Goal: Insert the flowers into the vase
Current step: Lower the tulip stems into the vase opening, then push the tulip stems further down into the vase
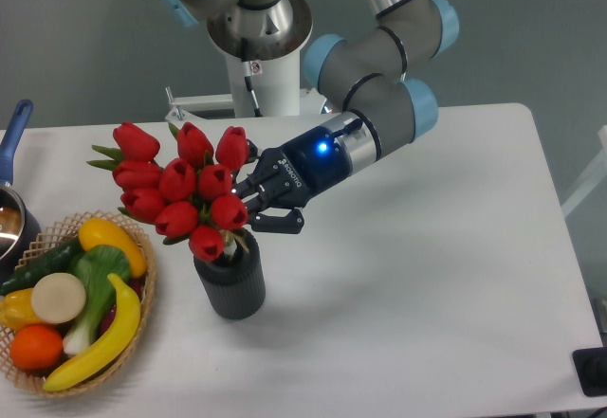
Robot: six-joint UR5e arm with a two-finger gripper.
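Camera view from the front: the flowers lean up and to the left out of the vase, stems apparently already in its mouth. Coming in from the right, the gripper sits at the bunch just above the vase, fingers seemingly around the stems, though the blooms hide its jaws

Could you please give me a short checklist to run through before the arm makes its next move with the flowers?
1. Stems inside the vase mouth: ok, the flowers rise out of it.
2. Vase upright on the table: ok.
3. Gripper released from the bunch: cannot tell, the blooms hide its jaws.
4. Bunch settled straight: not ok, it leans left.
5. Basket clear of the vase: ok, a gap shows.
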